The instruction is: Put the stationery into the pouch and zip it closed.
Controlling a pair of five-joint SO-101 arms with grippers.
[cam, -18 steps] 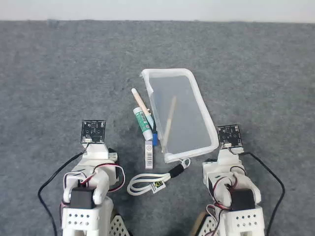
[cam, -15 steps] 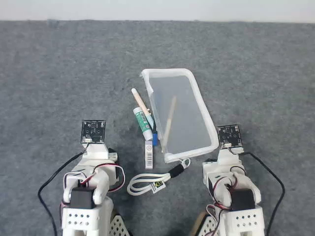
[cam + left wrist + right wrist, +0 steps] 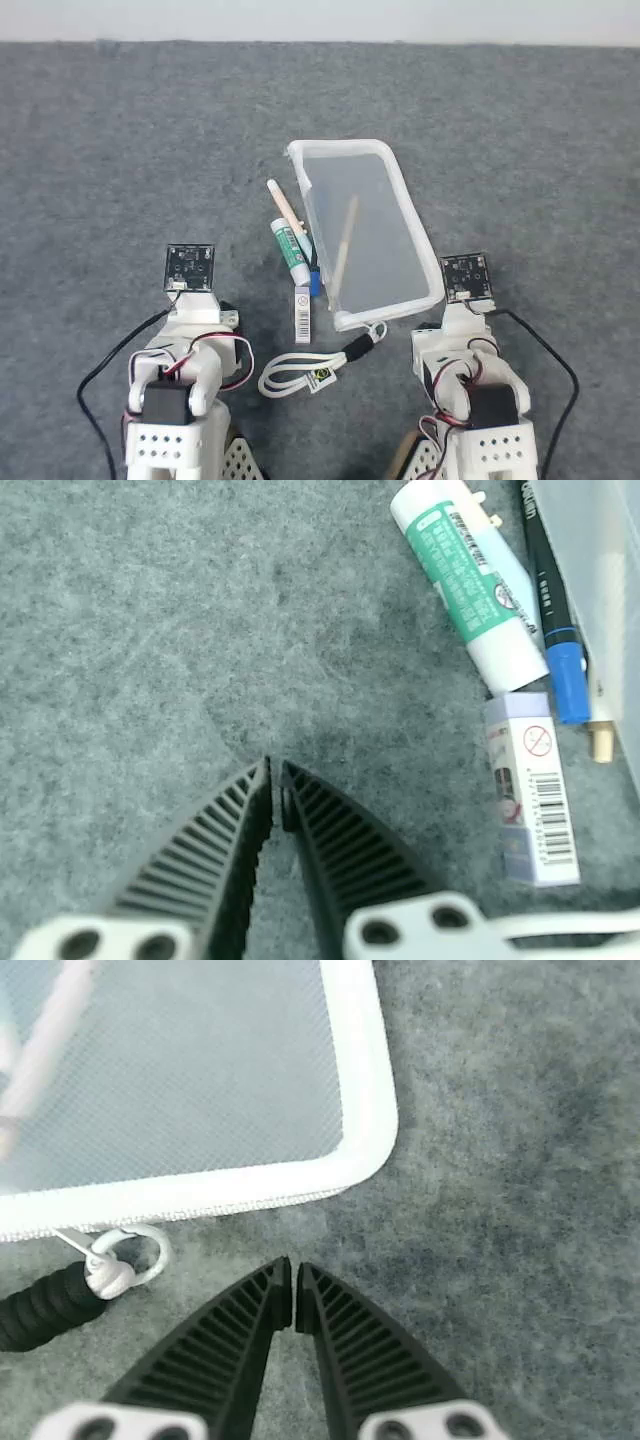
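A translucent white pouch lies in the middle of the grey mat, its near corner just beyond my right gripper, which is shut and empty. A pale stick shows through the pouch. Along the pouch's left edge lie a cream-and-light-blue pen or knife, a green-and-white glue stick, a blue-tipped pen and a small white eraser box. My left gripper is shut and empty over bare mat, short of the eraser box. A white zipper ring sits by the pouch's near edge.
A white wrist cord with a black sleeve lies looped on the mat between the two arm bases, running up to the pouch's near corner. Grey felt mat stretches open to the left, right and far side.
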